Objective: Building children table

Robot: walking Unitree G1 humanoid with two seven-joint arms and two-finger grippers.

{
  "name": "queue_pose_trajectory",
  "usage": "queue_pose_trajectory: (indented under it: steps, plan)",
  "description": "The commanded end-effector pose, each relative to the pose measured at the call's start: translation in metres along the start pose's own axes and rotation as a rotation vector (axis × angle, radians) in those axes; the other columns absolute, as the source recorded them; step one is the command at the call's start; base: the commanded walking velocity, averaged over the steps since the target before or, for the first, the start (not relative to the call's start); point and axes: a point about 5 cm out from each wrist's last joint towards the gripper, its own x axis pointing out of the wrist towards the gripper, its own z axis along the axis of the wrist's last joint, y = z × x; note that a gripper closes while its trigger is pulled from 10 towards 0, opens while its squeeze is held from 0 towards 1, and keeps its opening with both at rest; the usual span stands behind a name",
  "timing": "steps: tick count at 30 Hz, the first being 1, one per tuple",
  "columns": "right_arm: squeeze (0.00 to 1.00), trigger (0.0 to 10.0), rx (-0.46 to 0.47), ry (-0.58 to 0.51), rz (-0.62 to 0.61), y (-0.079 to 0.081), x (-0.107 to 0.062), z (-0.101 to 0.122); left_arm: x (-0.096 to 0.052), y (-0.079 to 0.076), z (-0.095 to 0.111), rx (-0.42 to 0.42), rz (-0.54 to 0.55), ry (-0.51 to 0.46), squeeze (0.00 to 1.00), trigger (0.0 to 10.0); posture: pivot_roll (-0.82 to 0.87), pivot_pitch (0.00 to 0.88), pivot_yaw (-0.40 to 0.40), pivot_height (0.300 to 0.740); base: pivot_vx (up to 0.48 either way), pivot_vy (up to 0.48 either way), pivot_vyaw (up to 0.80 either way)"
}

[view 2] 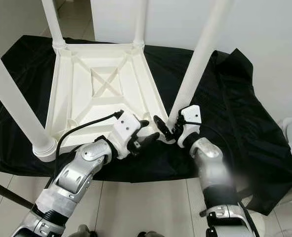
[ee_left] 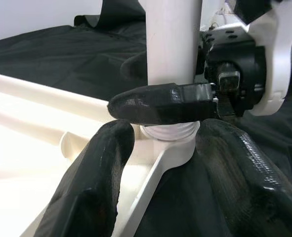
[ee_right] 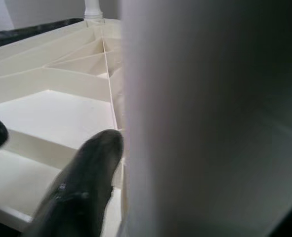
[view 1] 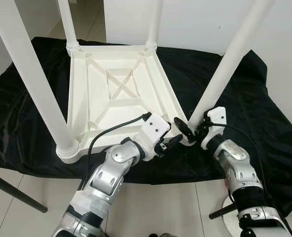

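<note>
The white children's table lies upside down in the upper middle of the head views, its ribbed underside facing up on a black cloth. Four white legs rise from its corners. The near right leg slants up toward the upper right of the frame, with its foot in the corner socket at lower centre, and both grippers meet there.

The right gripper reaches in from the lower right and closes its black fingers around the base of that leg; in the left wrist view one finger lies across the leg just above the threaded collar. The left gripper comes in from the lower left, its two fingers spread apart and holding nothing, straddling the table corner just below the socket.

How far the leg is seated in the socket cannot be told, since the fingers cover the joint. The leg tops are cut off by the frame's upper edge. The right wrist view is blurred, with the leg very close.

The near left leg stands at the left of the frame. Pale tiled floor shows along the bottom.
</note>
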Motion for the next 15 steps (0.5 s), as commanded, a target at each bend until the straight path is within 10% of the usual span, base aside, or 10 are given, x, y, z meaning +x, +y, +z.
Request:
queue_pose_trajectory:
  steps: [1,3,4,5,6,15]
  plan:
    - [0.0,0.0,0.002,0.012,-0.003,-0.005,-0.0028,-0.0036,0.0015,0.0001,-0.001,-0.003,0.019,0.003,0.0,10.0,0.0,0.066,-0.063,0.74,0.0,0.0,0.0]
    - [0.0,0.0,0.004,0.014,-0.003,-0.006,-0.0034,-0.0045,0.0015,0.0002,-0.0011,-0.003,0.021,0.004,0.0,10.0,0.0,0.066,-0.063,0.74,0.0,0.0,0.0]
    - [0.0,4.2,0.019,0.011,-0.014,-0.0063,-0.0041,-0.0048,0.0015,-0.0001,-0.0013,-0.003,0.021,0.004,0.0,10.0,0.0,0.068,-0.063,0.74,0.0,0.0,0.0]
    - [0.0,4.2,0.019,0.011,-0.014,-0.0063,-0.0041,-0.0048,0.0015,-0.0001,-0.0013,-0.003,0.021,0.004,0.0,10.0,0.0,0.068,-0.063,0.74,0.0,0.0,0.0]
    - [0.0,10.0,0.033,0.002,-0.021,-0.0052,-0.0046,-0.0049,0.0014,-0.0007,-0.0015,-0.006,0.02,0.004,0.0,10.0,0.0,0.071,-0.062,0.74,0.0,0.0,0.0]
    - [0.0,10.0,0.021,0.011,-0.079,-0.0033,-0.005,-0.0072,0.0009,-0.0022,-0.0024,-0.009,0.015,0.007,0.0,10.0,-0.01,0.076,-0.062,0.74,0.0,0.0,0.0]
